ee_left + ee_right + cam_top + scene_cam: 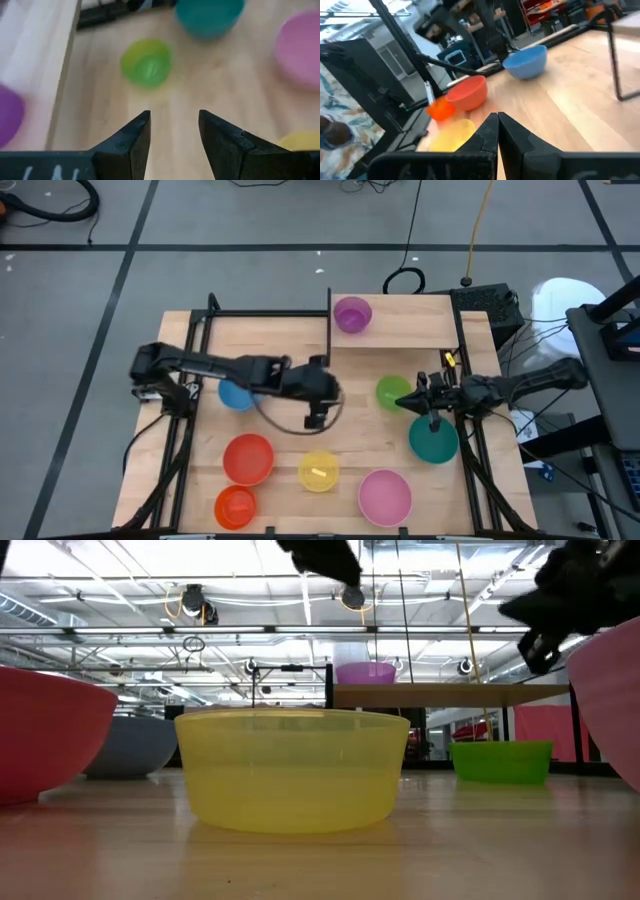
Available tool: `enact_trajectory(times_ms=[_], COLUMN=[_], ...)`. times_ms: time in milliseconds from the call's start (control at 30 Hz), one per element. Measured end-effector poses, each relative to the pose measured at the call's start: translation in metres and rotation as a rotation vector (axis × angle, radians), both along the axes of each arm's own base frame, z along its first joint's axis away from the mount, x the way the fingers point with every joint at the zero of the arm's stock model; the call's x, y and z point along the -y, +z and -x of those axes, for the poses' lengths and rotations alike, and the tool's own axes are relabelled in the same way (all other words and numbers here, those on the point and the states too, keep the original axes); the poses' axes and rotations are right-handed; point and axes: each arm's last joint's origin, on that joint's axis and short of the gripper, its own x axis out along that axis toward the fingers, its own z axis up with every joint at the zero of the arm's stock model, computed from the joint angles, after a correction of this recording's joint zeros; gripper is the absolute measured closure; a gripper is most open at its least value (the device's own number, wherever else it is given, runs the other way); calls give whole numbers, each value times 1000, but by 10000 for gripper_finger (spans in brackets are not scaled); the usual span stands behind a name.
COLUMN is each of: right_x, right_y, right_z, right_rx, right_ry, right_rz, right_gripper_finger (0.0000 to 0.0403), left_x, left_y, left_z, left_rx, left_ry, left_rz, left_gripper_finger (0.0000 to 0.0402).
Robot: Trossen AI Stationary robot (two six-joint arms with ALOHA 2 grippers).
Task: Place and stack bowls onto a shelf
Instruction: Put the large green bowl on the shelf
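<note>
The shelf (410, 330) stands at the table's far side with its dark upright panel (330, 320) on its left; the purple bowl (352, 314) sits on it. The lime green bowl (390, 390) rests on the tabletop just in front of the shelf. My left gripper (330, 392) hovers open over mid-table, pointing at the lime bowl (146, 62). My right gripper (402, 400) is shut on nothing (498, 122) and hangs above the lime bowl's right rim, well above the table in the low view (545, 645). The teal bowl (433, 440) stands under the right arm.
Along the near side stand the pink (385, 495), yellow (318, 472), red (248, 458) and orange (235, 507) bowls. The blue bowl (237, 393) lies partly under the left arm. Bare wood shows between the left gripper and the lime bowl, and on the shelf right of the purple bowl.
</note>
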Motion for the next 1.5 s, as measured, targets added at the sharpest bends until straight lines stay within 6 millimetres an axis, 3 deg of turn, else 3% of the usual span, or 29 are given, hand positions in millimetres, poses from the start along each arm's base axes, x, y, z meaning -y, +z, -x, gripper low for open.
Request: enact_trajectory(times_ms=[133,367,667,867,1067,1267,1500], right_x=[-9,-33,-69,-83,-103,-132,-146], right_y=[21,67,99,102,87,70,50], right_z=[-14,-43,-71,-77,-74,-65,-49], right_rx=[-94,-310,-611,-747,-967,-1089,-1258], right_ry=[1,60,92,108,71,86,12], right_rz=[50,79,91,18,-168,-201,-101], right_gripper_finger=[401,401,401,401,394,346,274], left_x=[14,18,21,22,24,27,26], left_y=[-19,-51,-74,-82,-88,-91,-94], left_z=[20,50,59,61,64,67,69], left_rx=[120,231,266,343,340,408,465], left_ry=[-15,13,7,-8,-26,-49,-67], left_rz=[59,151,173,180,164,162,142], left_gripper_finger=[229,229,229,229,229,229,229])
